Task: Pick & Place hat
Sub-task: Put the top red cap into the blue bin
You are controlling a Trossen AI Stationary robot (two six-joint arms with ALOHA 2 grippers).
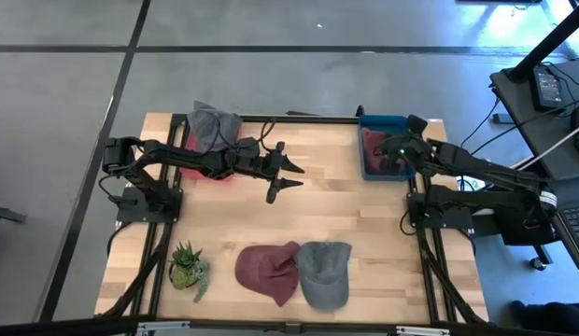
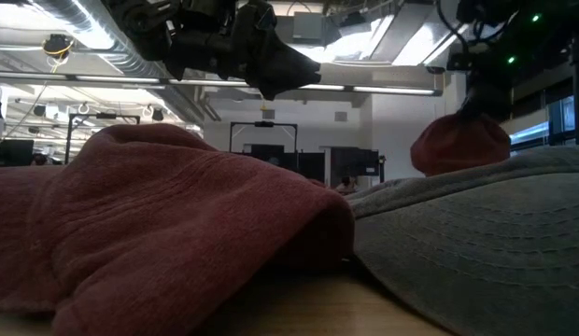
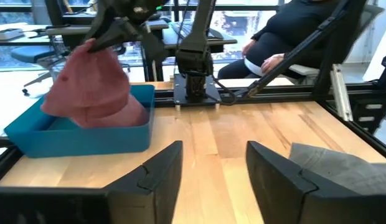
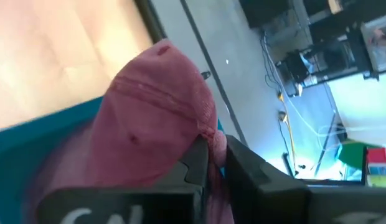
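Observation:
A dark red hat hangs from my right gripper, which is shut on it over the blue bin at the table's far right. My left gripper is open and holds nothing. It hovers above the table's middle and points toward the blue bin. A second red hat and a grey hat lie side by side on the table near its front edge. Another grey hat rests in a red bin at the far left. My right gripper pinches a bunched fold of the red hat's cloth between its two fingers, coming from above. The hat hangs below the fingers, with its lower part down inside the blue bin's walls. Whether it touches the bin's floor I cannot tell.
A small potted plant stands at the near left corner. Bare wood lies between the two arms and the hats at the front. A person sits on a chair beyond the table's right side. Cables and equipment stand off the right edge.

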